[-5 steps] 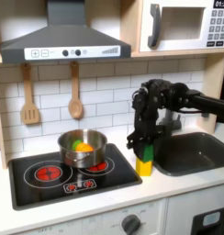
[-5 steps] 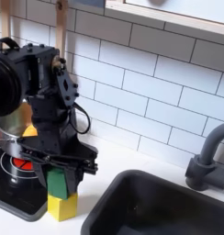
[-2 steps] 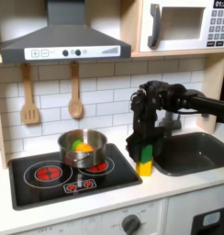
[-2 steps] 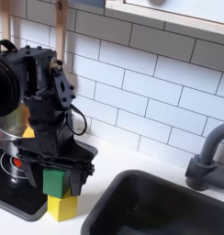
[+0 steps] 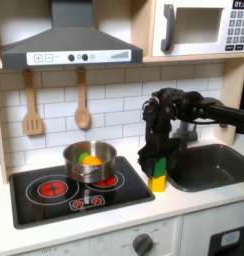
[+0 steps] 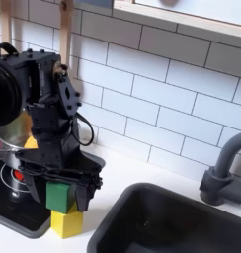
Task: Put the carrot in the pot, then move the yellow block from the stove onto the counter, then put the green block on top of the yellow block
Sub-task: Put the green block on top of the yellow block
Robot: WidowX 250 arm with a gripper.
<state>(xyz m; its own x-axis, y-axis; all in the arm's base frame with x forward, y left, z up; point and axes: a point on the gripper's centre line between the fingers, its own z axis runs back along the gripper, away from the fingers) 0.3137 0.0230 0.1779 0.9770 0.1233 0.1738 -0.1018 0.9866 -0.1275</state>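
- Pincer (image 6: pixel 61 190): open around the green block (image 6: pixel 60 196); block resting atop the yellow block (image 6: pixel 64 222)
- Yellow block: on the desk (image 5: pixel 144 205), just beside the stove (image 5: pixel 54 205)
- Carrot (image 5: pixel 89 159): inside the pot (image 5: pixel 91 163) on the stove
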